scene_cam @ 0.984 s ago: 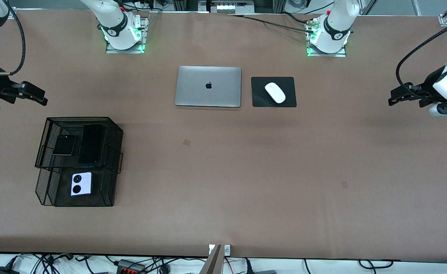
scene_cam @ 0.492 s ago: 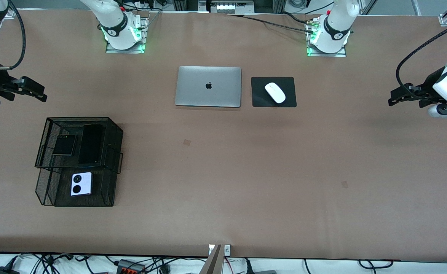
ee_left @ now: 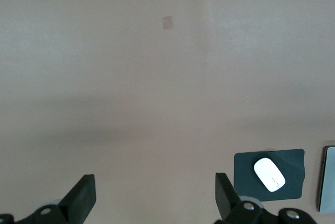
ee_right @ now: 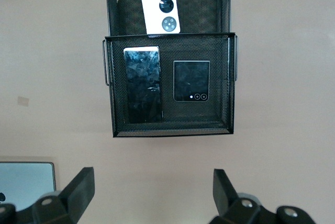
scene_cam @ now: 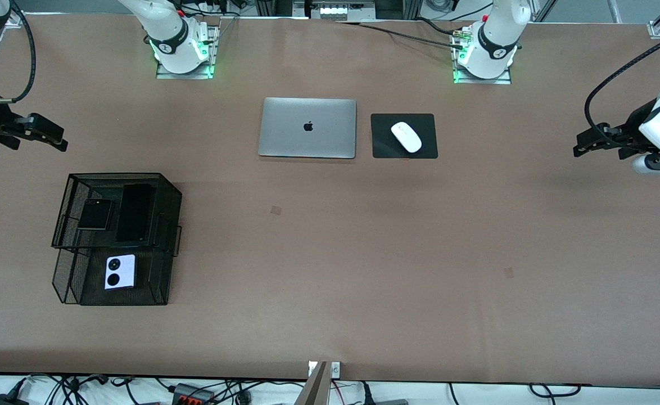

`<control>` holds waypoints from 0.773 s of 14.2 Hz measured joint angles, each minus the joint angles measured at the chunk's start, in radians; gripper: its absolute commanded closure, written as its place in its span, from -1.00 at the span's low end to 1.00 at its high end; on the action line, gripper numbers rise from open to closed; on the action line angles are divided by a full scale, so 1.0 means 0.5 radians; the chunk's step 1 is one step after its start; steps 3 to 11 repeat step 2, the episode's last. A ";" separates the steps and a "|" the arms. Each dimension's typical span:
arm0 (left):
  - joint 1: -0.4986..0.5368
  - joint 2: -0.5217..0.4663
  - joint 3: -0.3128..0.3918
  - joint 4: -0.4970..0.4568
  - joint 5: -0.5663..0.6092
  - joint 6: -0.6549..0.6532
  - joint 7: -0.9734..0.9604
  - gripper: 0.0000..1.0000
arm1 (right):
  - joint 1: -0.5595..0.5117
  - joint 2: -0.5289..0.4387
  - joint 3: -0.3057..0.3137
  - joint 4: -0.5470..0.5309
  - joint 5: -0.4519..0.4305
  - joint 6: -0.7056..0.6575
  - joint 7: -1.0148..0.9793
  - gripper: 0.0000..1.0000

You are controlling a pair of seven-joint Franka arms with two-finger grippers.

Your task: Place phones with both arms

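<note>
- Phones sit in a black two-tier mesh tray (scene_cam: 172,194) at the right arm's end of the table.
- On the upper tier, the black slab phone (scene_cam: 134,212) lies beside the small black flip phone (scene_cam: 95,214), apart from it.
- The lavender-white flip phone (scene_cam: 120,271) lies on the lower tier, nearer the front camera, lenses up.
- The right gripper (scene_cam: 43,134) hangs over bare table by the tray, jaws spread wide, holding nothing.
- The left gripper (scene_cam: 594,142) waits over the table's other end, seemingly well above it, jaws wide and empty.
- Closed silver laptop (scene_cam: 307,127) and white mouse (scene_cam: 406,136) on its black pad (scene_cam: 383,147) lie between the bases.
</note>
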 measured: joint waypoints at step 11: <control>0.000 0.000 0.000 0.000 0.000 0.000 0.000 -1.00 | 0.000 0.000 -0.001 0.000 0.000 0.001 0.000 -1.00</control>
